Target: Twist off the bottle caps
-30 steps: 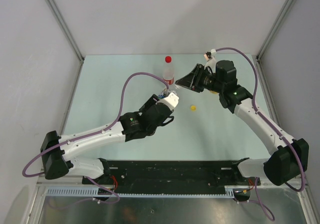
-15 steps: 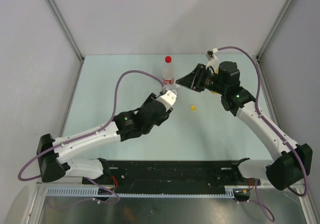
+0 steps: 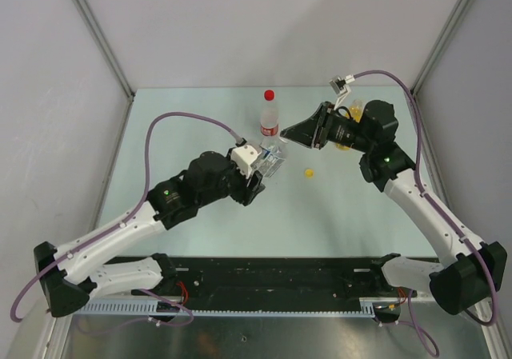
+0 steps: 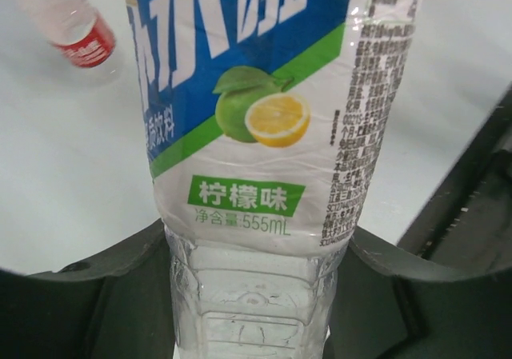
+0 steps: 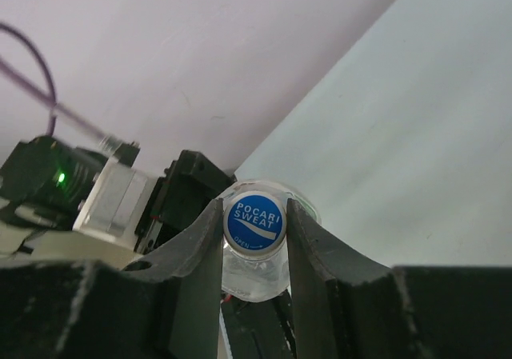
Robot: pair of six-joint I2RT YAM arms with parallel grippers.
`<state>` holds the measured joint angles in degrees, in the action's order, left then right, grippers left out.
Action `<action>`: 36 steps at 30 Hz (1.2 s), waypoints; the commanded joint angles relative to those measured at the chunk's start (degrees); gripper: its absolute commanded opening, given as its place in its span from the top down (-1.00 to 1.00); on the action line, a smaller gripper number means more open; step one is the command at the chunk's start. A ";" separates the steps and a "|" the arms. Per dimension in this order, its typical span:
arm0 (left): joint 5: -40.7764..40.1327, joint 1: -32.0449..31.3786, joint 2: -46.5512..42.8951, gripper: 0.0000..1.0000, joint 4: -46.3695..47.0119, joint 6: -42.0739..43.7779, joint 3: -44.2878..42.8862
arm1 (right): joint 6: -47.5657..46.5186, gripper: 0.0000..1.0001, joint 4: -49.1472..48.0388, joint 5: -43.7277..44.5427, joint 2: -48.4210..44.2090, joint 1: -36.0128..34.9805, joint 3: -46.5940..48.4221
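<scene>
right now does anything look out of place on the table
Only a yellow cap lying loose on the table, off any bottle. The red-capped bottle stands upright, and no spill shows.

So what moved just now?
The right gripper squeezed shut on the cap of the blue-label bottle. The left arm rose and turned, the left gripper keeping hold of that bottle. The red-capped bottle and loose yellow cap stayed put.
</scene>
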<state>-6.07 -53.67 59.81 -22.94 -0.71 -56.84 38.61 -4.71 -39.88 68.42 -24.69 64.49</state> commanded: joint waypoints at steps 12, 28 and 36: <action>44.27 5.96 -5.90 0.69 12.74 -4.78 -0.85 | -5.25 1.00 -9.66 -14.38 -4.99 0.96 -0.87; 73.18 8.92 -2.95 0.67 17.18 -9.19 -4.51 | -7.83 1.00 -18.37 -19.92 -9.51 0.71 -2.43; 67.21 9.73 -1.77 0.57 17.29 -10.01 -1.90 | -6.46 0.91 -16.84 -15.04 -9.49 0.97 -2.37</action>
<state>55.94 -43.57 58.46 -12.43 -12.08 -57.47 34.46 -23.24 -61.41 57.54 -24.58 63.22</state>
